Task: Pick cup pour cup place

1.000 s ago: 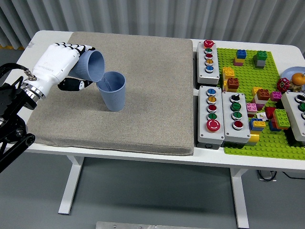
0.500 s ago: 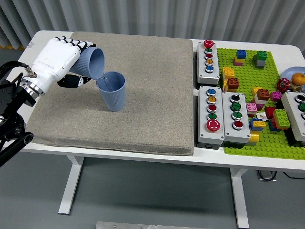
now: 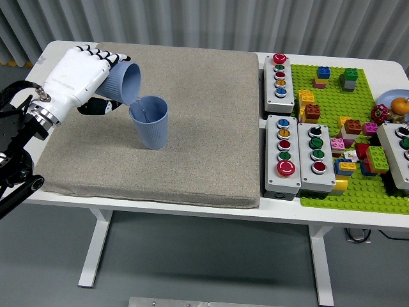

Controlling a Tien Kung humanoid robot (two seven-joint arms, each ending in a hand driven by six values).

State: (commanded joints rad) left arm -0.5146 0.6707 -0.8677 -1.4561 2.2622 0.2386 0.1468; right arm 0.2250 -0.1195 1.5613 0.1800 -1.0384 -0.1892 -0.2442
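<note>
Since the frame half a second before, the left hand [image 3: 78, 78] had shifted only slightly, keeping the tilted blue ribbed plastic cup [image 3: 123, 84] at almost the same pouring angle; the other things had not moved.

Nearest, the white counter [image 3: 192, 209] showed a bare strip along its front edge. On it lay a grey fabric mat [image 3: 211, 128], with plenty of open surface to the right of and in front of the cups.

The white-shelled left hand came in from the left on its black arm, wrist angled up toward the far right. Its black-tipped fingers [image 3: 97, 107] were wrapped around the tilted cup, thumb beneath and the others over the top. That cup lay nearly on its side, mouth facing right and down, its lip just over the left rim of an upright blue ribbed plastic cup [image 3: 150, 122] standing on the mat.

Well apart to the right sat grey button boxes [image 3: 298, 153] and a green studded baseplate [image 3: 358, 192] carrying coloured bricks. The right hand was out of view.
</note>
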